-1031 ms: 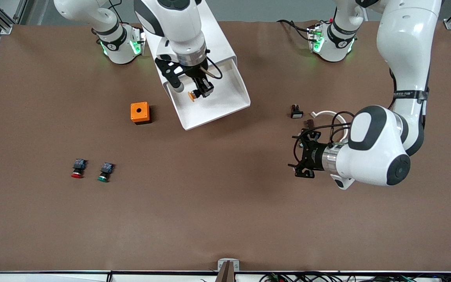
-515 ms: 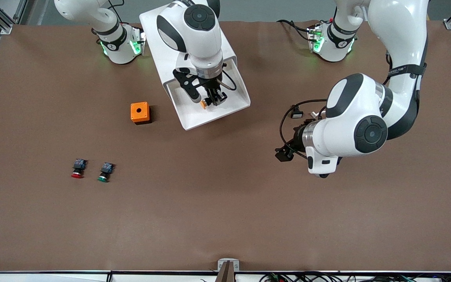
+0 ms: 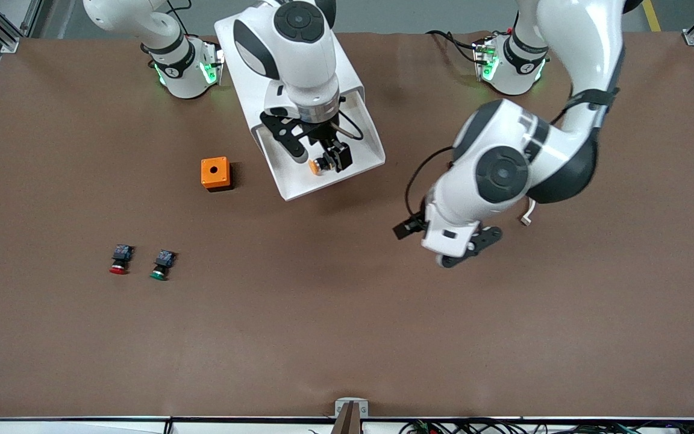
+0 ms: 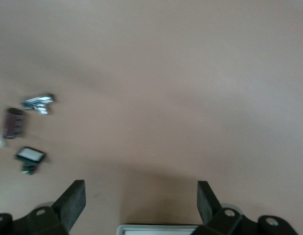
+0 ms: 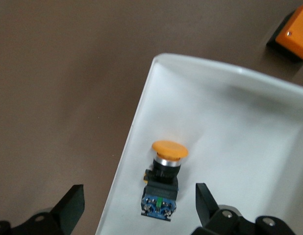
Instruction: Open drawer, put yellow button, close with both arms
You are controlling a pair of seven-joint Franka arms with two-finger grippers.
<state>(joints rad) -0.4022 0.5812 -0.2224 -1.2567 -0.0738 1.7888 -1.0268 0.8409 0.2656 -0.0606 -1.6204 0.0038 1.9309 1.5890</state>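
Yellow button lying inside the pulled-out drawer, close to its front wall, cap pointing toward the side wall nearer the orange box, black-and-blue body trailing toward the other side wall. Seen in the front view as an orange dot just under the black fingers. Not gripped: clear gaps on both sides in the right wrist view.

Right gripper directly over the button, inside the drawer's outline, jaws spread wide, nothing held. Fingers straddling the button with the drawer wall running between them.

Left gripper well above bare table, between the drawer and the left arm's end, jaws wide, empty. Fingertips framing only brown surface, plus a sliver of white edge at the bottom of the left wrist view. Small dark parts scattered off to one side there.

Orange box with a round hole on the table beside the drawer, toward the right arm's end. Red-capped button and green-capped button side by side, nearer to the front camera than the orange box, well apart from the drawer.
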